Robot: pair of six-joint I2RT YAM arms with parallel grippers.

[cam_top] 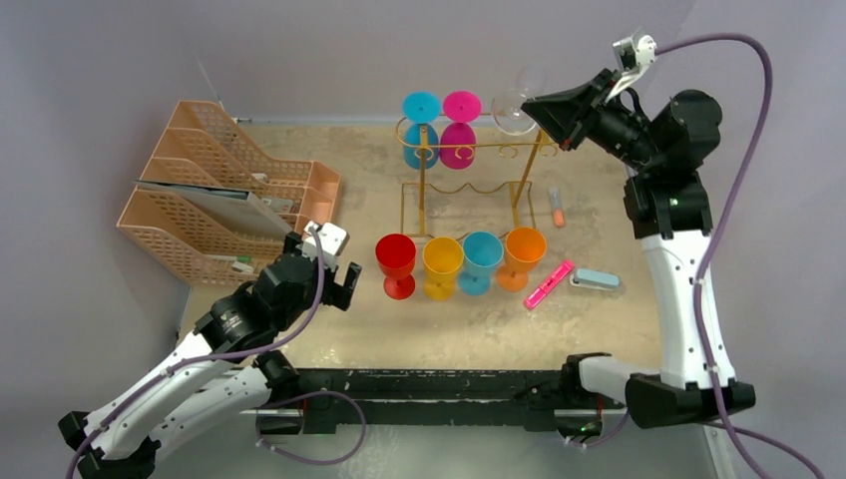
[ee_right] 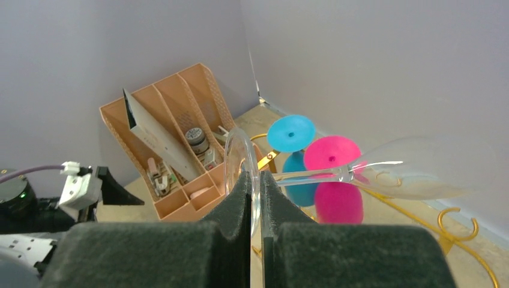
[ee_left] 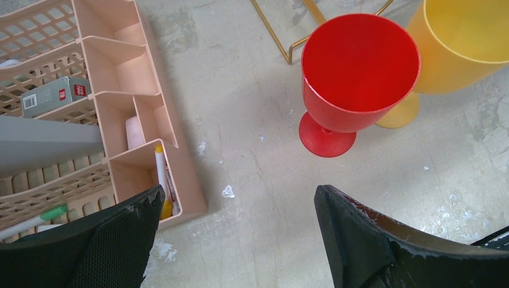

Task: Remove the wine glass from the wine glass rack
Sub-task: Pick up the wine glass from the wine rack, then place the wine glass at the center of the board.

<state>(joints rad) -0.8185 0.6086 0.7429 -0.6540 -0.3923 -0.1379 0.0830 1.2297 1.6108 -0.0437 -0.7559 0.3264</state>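
A clear wine glass [ee_right: 414, 174] lies on its side in the air, and my right gripper [ee_right: 252, 180] is shut on the rim of its round foot [ee_right: 239, 150]. In the top view this wine glass [cam_top: 512, 110] hangs just above the right end of the gold wire wine glass rack [cam_top: 469, 150], beside the right gripper [cam_top: 531, 108]. A blue glass [cam_top: 421, 125] and a pink glass [cam_top: 461, 125] hang upside down on the rack. My left gripper [cam_top: 339, 284] is open low over the table with nothing between its fingers, left of the red cup [ee_left: 354, 78].
Red, yellow [cam_top: 442, 264], blue [cam_top: 480, 259] and orange [cam_top: 523, 254] cups stand in a row in front of the rack. Peach mesh file trays [cam_top: 200, 200] fill the left side. A pink marker [cam_top: 549, 283], a pale blue block [cam_top: 597, 279] and a small tube [cam_top: 557, 208] lie at the right.
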